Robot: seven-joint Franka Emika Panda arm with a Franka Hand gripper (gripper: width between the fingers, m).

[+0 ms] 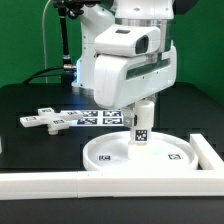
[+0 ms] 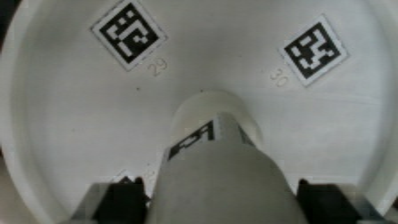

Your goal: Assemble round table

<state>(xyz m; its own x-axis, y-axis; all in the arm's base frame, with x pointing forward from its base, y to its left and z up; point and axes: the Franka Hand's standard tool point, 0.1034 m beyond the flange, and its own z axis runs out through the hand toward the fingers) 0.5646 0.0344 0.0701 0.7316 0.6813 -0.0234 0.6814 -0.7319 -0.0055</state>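
Note:
The large rimmed round disc (image 1: 140, 154) lies flat near the front border bar; it fills the wrist view (image 2: 71, 120), showing two square tags. My gripper (image 1: 141, 115) is shut on the short cylinder post (image 1: 141, 124), holding it upright over the disc's middle. In the wrist view the post (image 2: 214, 150) runs between my black fingers (image 2: 119, 200) down toward the disc's centre. Whether its lower end touches the disc I cannot tell. The flat cross-shaped piece (image 1: 44, 120) lies on the black table at the exterior view's left.
The marker board (image 1: 100, 117) lies behind the disc, partly hidden by the arm. White border bars run along the front (image 1: 60, 184) and the exterior view's right (image 1: 208, 152), hemming in the disc.

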